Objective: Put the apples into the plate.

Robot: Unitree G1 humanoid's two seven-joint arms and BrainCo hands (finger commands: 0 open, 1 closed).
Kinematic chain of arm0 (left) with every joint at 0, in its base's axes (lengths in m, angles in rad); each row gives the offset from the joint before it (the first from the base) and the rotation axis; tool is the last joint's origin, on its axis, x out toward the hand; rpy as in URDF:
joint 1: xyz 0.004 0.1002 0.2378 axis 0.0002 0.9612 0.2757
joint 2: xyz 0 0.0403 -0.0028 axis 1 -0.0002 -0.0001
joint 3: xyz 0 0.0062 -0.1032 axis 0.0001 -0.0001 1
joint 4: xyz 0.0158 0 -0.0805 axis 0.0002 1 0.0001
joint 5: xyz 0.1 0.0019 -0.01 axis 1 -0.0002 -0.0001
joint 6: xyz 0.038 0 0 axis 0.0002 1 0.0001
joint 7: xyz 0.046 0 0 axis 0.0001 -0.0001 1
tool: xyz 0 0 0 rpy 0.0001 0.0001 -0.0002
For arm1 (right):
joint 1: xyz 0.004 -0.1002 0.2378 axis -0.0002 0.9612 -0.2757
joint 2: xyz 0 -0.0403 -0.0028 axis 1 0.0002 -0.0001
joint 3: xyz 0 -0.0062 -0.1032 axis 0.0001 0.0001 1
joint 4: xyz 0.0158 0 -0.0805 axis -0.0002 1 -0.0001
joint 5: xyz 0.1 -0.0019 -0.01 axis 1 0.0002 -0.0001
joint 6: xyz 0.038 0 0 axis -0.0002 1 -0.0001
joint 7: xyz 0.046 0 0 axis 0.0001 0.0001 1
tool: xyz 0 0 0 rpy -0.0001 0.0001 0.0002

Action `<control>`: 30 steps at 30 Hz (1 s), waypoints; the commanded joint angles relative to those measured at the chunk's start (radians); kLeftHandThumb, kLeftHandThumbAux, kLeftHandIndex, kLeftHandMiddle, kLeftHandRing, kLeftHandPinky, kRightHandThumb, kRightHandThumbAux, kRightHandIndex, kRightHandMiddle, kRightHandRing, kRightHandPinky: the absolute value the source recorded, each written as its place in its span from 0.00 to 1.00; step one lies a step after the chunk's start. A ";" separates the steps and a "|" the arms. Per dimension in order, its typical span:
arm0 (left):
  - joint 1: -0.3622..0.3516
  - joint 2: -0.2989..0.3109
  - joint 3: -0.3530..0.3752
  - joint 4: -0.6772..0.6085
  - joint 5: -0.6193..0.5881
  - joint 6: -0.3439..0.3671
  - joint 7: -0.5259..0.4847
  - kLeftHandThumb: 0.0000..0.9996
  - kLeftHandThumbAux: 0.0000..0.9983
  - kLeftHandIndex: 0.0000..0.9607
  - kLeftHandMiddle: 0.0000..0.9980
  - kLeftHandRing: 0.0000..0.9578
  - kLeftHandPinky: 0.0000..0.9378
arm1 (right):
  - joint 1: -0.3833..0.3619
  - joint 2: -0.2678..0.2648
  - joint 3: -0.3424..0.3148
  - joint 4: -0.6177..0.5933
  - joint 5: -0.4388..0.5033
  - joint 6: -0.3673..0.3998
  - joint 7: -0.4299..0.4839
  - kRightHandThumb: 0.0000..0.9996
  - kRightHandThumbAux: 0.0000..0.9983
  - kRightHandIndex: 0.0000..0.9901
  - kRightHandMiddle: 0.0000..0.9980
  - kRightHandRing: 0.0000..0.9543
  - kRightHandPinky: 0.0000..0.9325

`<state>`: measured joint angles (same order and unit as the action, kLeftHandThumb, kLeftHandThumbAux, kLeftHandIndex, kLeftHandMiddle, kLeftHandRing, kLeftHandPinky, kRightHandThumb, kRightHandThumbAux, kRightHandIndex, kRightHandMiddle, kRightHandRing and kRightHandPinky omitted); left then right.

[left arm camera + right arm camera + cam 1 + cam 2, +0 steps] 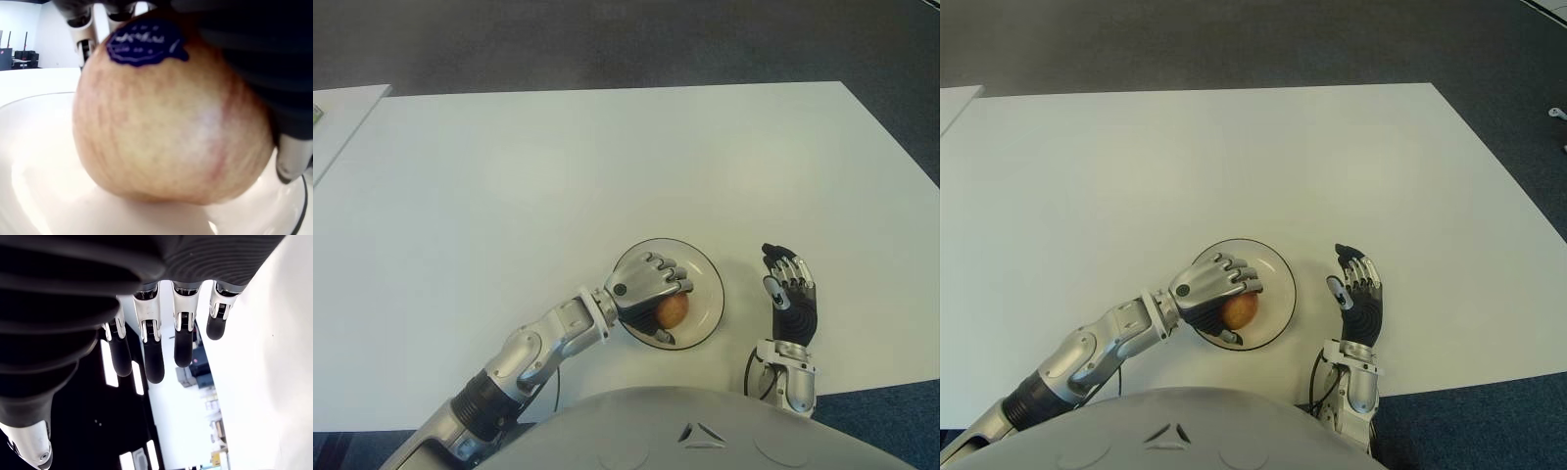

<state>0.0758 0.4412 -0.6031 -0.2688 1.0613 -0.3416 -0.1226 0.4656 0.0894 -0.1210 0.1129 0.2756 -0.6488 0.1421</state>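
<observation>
A white plate (pixel 705 274) with a dark rim sits near the table's front edge, right of centre. My left hand (pixel 651 284) reaches over it from the left, fingers curled down around a yellow-red apple (pixel 673 309). The left wrist view shows the apple (pixel 166 127) close up, with a blue sticker on it, its underside touching the plate's floor (pixel 39 161). My right hand (pixel 788 289) shows to the right of the plate, fingers relaxed and holding nothing.
The white table (pixel 509 196) stretches wide to the left and back. A second white surface (pixel 337 113) shows at the far left. Dark carpet (pixel 626 39) lies beyond the table.
</observation>
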 commanded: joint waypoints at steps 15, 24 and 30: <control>0.069 -0.009 0.067 -0.063 -0.084 0.034 0.002 0.04 0.23 0.00 0.00 0.00 0.00 | 0.012 0.026 0.006 0.070 0.020 0.034 0.009 0.31 0.65 0.28 0.32 0.22 0.10; 0.217 -0.165 0.133 -0.156 -0.166 0.223 0.019 0.10 0.32 0.00 0.00 0.00 0.01 | 0.010 0.019 0.008 0.082 0.026 0.044 0.032 0.30 0.62 0.27 0.31 0.21 0.11; 0.291 -0.237 0.173 -0.185 -0.272 0.289 0.032 0.09 0.38 0.01 0.00 0.00 0.02 | 0.017 0.024 0.011 0.075 0.024 0.049 0.035 0.31 0.58 0.29 0.30 0.19 0.11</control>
<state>0.3336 0.2252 -0.4526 -0.4416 0.8363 -0.0904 -0.1026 0.4559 0.0897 -0.1168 0.1326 0.2894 -0.6574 0.1789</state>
